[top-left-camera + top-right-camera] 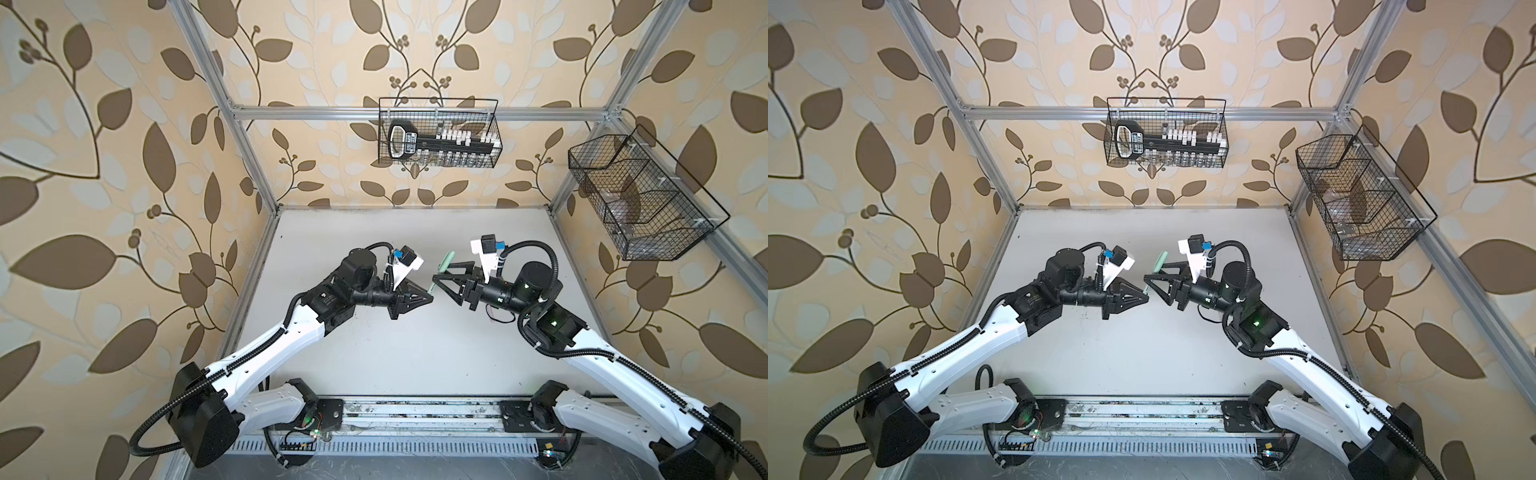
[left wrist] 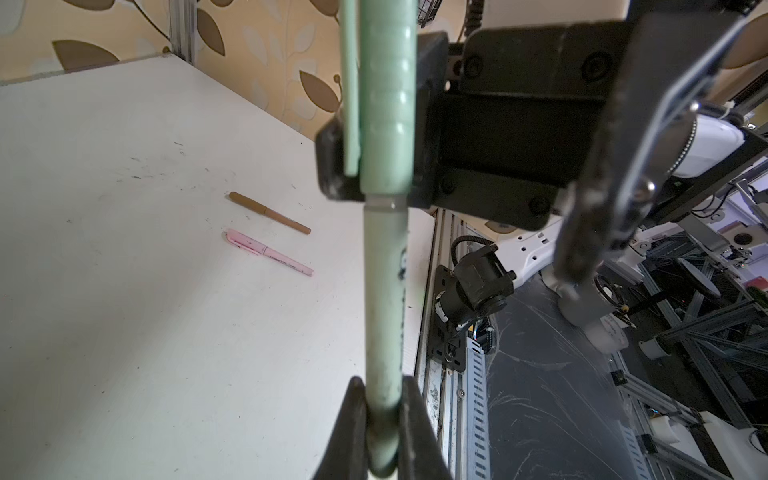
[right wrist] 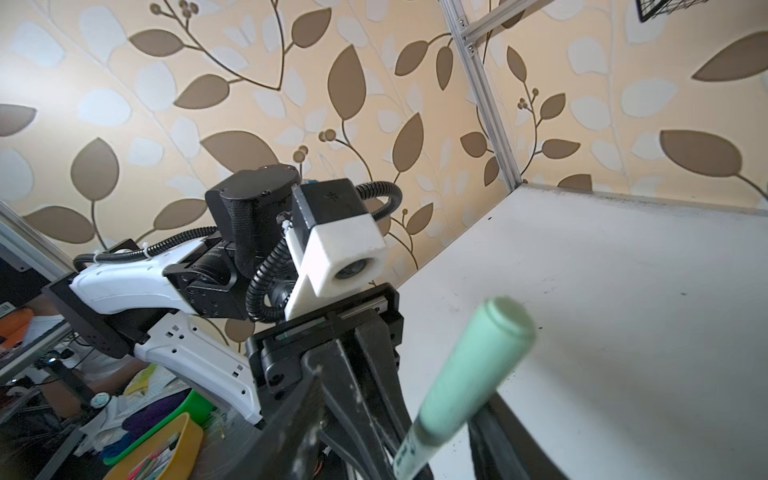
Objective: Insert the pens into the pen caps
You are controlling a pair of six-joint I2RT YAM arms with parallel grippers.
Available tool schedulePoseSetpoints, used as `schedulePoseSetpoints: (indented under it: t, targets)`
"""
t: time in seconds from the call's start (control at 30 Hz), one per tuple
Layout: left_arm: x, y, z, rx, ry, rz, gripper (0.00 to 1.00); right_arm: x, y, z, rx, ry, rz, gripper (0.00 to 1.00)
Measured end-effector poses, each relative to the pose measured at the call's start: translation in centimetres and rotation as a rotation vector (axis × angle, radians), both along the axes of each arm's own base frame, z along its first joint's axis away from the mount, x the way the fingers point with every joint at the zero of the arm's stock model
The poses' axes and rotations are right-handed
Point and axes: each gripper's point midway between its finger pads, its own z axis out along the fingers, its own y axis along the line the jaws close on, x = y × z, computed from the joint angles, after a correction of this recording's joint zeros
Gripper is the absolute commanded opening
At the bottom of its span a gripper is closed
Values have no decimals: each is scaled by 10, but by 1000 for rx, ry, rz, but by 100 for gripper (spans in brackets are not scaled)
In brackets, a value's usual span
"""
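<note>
My left gripper [image 1: 430,297] [image 2: 382,415] is shut on the lower barrel of the sage green pen [image 2: 384,291] [image 1: 1147,287]. The green pen cap [image 1: 447,261] [image 3: 478,365] sits on the pen's far end. My right gripper [image 1: 444,271] [image 3: 399,399] is open, its fingers [image 2: 332,166] standing apart on either side of the cap. In the left wrist view a tan-brown pen [image 2: 270,212] and a pink pen [image 2: 269,252] lie side by side on the white table [image 2: 124,291], each with its cap on. Both are mostly hidden in the top views.
A wire basket [image 1: 438,137] with a tool hangs on the back rail. A second wire basket [image 1: 640,199] hangs on the right frame. The table's front edge ends at a metal rail [image 1: 415,409] between the arm bases.
</note>
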Motion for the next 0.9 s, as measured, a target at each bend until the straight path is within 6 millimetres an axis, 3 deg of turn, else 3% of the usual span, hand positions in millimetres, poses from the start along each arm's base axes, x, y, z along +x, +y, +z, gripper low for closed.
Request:
schedulePoseSetpoints:
  t: [0.33,0.9]
  targets:
    - [0,0,0,0,-1,-1,0,22,-34,-8,-27,38,-90,62]
    - [0,0,0,0,-2,-3,0,31,-20,13,14,19,-7,59]
